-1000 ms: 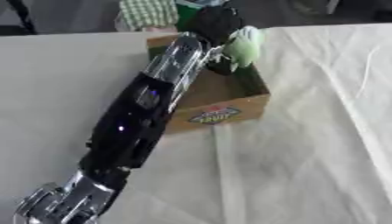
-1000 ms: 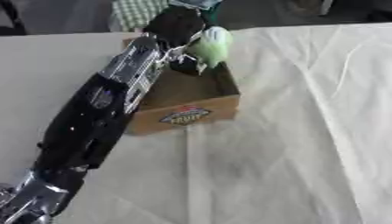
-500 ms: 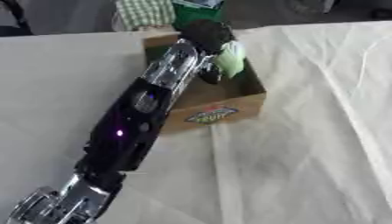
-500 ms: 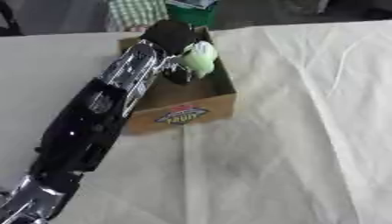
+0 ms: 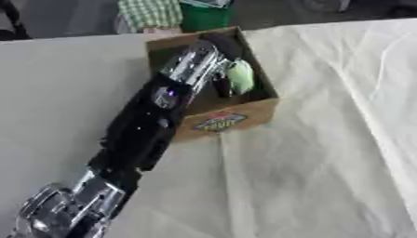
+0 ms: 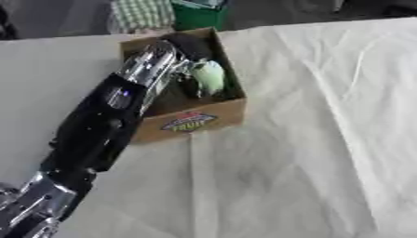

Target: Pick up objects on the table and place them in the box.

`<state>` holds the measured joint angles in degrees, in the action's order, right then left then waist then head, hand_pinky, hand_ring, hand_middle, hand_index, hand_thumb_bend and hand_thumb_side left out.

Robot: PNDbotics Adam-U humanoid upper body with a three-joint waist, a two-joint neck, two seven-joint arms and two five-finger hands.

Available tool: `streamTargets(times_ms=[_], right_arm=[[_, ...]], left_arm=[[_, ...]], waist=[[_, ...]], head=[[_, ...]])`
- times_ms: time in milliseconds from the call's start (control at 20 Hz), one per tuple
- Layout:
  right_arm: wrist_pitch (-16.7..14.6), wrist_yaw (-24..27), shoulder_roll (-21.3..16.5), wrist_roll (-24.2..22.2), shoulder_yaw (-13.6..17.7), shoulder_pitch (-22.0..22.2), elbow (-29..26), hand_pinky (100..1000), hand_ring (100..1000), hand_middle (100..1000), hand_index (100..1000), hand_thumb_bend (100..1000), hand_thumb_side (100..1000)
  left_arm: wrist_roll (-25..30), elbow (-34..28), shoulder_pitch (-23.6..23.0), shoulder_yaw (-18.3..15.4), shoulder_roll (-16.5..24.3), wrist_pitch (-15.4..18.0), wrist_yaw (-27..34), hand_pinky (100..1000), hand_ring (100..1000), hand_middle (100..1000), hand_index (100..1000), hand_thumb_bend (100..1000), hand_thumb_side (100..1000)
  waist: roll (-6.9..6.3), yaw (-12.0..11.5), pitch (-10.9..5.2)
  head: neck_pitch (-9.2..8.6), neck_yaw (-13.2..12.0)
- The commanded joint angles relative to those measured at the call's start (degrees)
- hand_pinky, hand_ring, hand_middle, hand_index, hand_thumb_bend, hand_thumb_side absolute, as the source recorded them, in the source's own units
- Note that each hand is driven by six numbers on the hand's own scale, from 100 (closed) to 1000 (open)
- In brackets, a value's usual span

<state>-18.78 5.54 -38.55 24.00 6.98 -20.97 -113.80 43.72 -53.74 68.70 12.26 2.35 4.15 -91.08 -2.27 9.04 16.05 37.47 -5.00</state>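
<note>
A brown cardboard box (image 5: 236, 118) with a coloured label on its front stands on the table at upper centre. My left arm reaches from the lower left up into it. My left hand (image 5: 220, 51) is down inside the box, fingers curled round a pale green object (image 5: 241, 76) that sits low between the box walls. The rest of the box's inside is dark and partly hidden by the hand. My right hand shows in neither view.
A cream cloth (image 6: 326, 139) with folds covers the table's right part; the left part is bare grey surface (image 5: 57, 93). Behind the table's far edge are a green container (image 5: 204, 16) and a checked cloth (image 5: 151, 11).
My left hand has lowered the pale green object from above the box's rim down into the box. The camera has also shifted.
</note>
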Motion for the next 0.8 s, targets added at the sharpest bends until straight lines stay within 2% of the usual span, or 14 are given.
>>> streamTargets(times_ms=[50,100,150,350,400,450,550,800], right_arm=[[-0.1,0.4,-1.3,-0.3,0.3,-0.9,-0.8,823,676,740,909,100,680],[-0.1,0.4,-1.3,-0.3,0.3,-0.9,-0.8,823,676,740,909,100,680],[-0.1,0.5,-1.3,-0.3,0.3,-0.9,-0.8,823,676,740,909,100,680],[-0.1,0.5,-1.4,-0.3,0.3,-0.9,-0.8,823,676,740,909,100,680],[-0.1,0.4,-1.4,-0.2,0.4,-0.8,-0.8,824,676,740,910,100,681],[-0.1,0.4,-1.4,-0.2,0.4,-0.7,-0.8,825,676,740,910,100,681],[0.0,0.4,-1.3,-0.2,0.5,-0.6,-0.8,825,676,740,910,100,681],[0.1,0.4,-1.2,-0.1,0.5,-0.5,-0.8,825,676,740,910,100,680]], left_arm=[[2.5,2.5,2.6,-1.7,1.5,1.2,0.4,780,926,877,925,625,887],[3.1,3.1,3.0,-2.1,1.7,1.5,0.6,780,926,877,925,625,887],[3.5,3.5,3.2,-2.3,1.8,1.7,0.8,792,938,889,961,790,910],[4.7,3.5,3.4,-2.7,2.1,1.9,1.2,792,938,889,961,790,910],[4.5,3.1,3.5,-3.0,2.3,1.7,1.2,811,958,901,997,919,930],[4.0,2.5,3.5,-3.3,2.5,1.2,1.2,816,959,896,1000,977,944],[2.7,0.8,3.2,-4.0,2.4,0.6,2.2,814,957,897,1000,1000,986],[-1.1,-4.5,3.4,-4.3,3.5,-0.6,5.2,792,943,889,1000,1000,996]], waist=[[0.14,0.4,-0.95],[0.07,0.5,-0.97],[0.0,0.5,-0.99],[-0.15,0.6,-1.04],[-0.18,0.6,-1.08],[-0.21,0.6,-1.08],[-0.24,0.6,-1.09],[-0.26,0.4,-1.2]], head=[[-0.37,-0.4],[-0.34,-0.4],[-0.28,-0.4],[-0.14,-0.3],[-0.02,-0.2],[0.03,-0.2],[0.05,-0.1],[0.38,0.2]])
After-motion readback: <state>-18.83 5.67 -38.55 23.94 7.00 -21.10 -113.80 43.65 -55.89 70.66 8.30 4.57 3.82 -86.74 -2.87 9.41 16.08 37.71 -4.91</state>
